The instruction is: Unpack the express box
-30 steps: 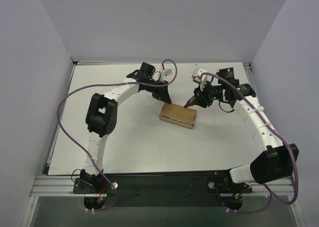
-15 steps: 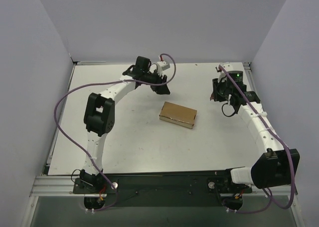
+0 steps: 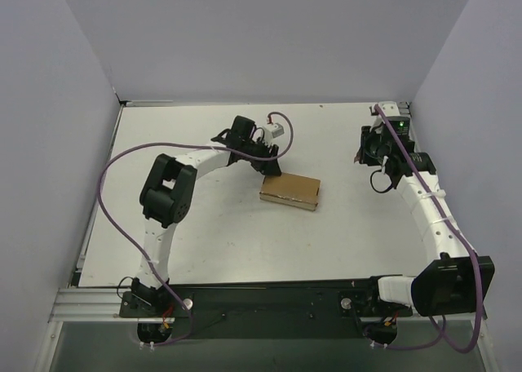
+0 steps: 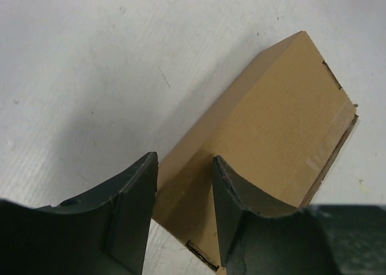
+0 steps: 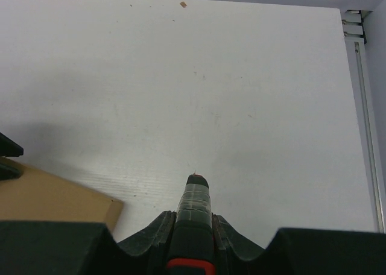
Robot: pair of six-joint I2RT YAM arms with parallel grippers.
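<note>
The express box, a closed tan carton, lies flat near the middle of the table. My left gripper hovers at its far left corner. In the left wrist view the box shows its taped end, and my left gripper stands open over the box's edge, with a gap between the fingers and nothing held. My right gripper is off to the right of the box. It is shut on a red-and-black utility knife whose taped tip points at bare table. A corner of the box shows at lower left.
The white table is walled by grey panels on the left, back and right. A metal rail runs along its right edge. Purple cables trail off both arms.
My right gripper has pulled the knife away from the box toward the right edge. My left gripper has opened and come down to the box's far left corner.
</note>
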